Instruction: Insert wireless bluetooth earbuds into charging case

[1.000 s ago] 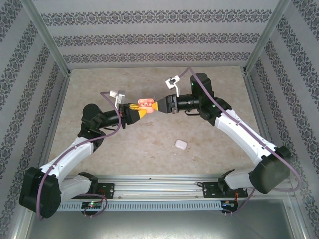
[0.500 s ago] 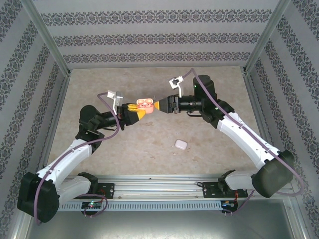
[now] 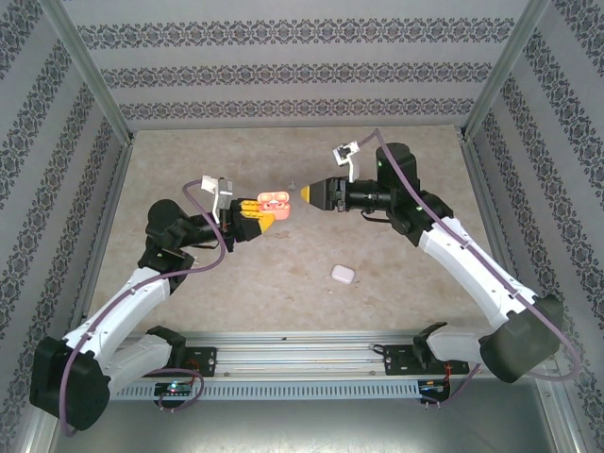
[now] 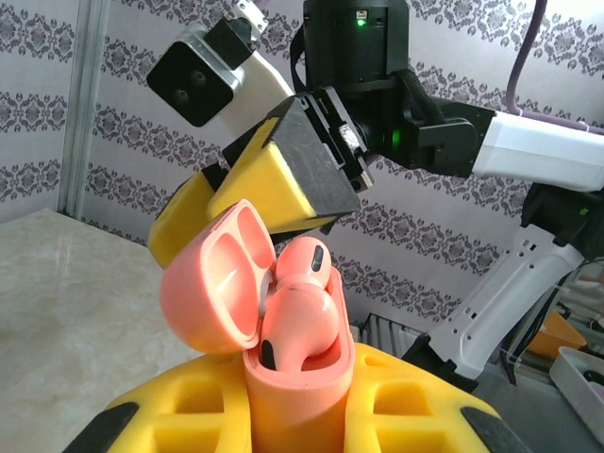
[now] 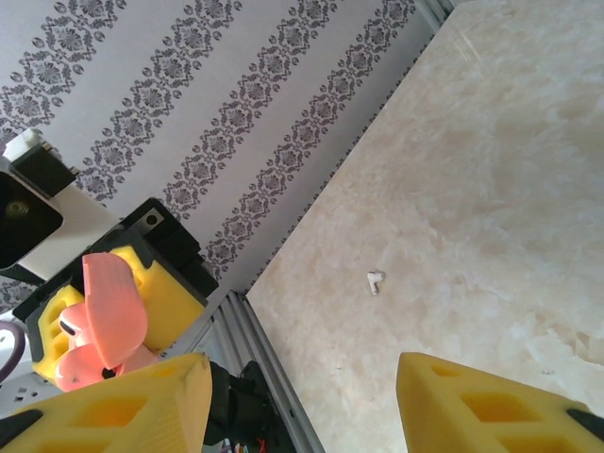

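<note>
An open pink charging case (image 4: 297,382) stands upright with my left gripper (image 4: 297,425) shut on its base, lid (image 4: 209,283) swung back to the left. Two pink earbuds (image 4: 300,321) sit in its wells, their heads above the rim. In the top view the case (image 3: 274,199) is held above the table's middle by the left gripper (image 3: 265,213). My right gripper (image 3: 310,193) hovers just to its right, apart from it. Its yellow fingers (image 5: 104,408) stand open with nothing between them (image 5: 302,406). A single white earbud (image 5: 376,280) lies on the table below.
A closed white case (image 3: 342,274) lies on the marble tabletop (image 3: 396,283), nearer the arm bases and right of centre. Patterned walls and metal frame posts (image 3: 90,80) close the table in on three sides.
The right gripper has opened and drawn back to the right, away from the pink case. The left arm has shifted slightly left, the case still in its grip.
</note>
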`<state>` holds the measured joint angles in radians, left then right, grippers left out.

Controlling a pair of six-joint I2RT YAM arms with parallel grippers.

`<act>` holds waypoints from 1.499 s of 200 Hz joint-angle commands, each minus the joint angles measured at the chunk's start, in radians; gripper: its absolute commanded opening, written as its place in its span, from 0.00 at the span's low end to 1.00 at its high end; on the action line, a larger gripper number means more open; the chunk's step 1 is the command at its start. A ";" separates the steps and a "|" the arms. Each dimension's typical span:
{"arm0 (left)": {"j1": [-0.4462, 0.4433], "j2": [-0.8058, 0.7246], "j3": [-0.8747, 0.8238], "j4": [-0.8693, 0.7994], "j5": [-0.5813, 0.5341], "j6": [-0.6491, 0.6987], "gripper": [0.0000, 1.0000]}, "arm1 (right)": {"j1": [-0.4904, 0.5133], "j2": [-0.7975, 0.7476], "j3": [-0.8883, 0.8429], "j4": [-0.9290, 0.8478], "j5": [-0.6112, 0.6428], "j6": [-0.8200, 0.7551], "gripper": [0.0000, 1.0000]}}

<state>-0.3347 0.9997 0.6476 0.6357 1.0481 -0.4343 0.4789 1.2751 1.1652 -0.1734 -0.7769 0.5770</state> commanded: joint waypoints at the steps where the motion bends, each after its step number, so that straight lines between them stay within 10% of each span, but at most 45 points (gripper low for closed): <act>1: -0.014 -0.029 0.047 -0.076 0.052 0.122 0.00 | -0.004 0.068 0.052 0.019 -0.071 0.037 0.50; 158: 0.011 -0.006 0.044 -0.087 0.052 0.036 0.00 | 0.111 0.127 0.152 0.131 -0.308 -0.013 0.39; 300: 0.166 0.283 0.153 -0.514 -0.354 0.090 0.05 | -0.079 0.098 -0.003 -0.497 0.404 -0.130 0.58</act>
<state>-0.1967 1.2079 0.7410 0.2417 0.8383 -0.3992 0.4091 1.3342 1.2266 -0.5182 -0.4889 0.4465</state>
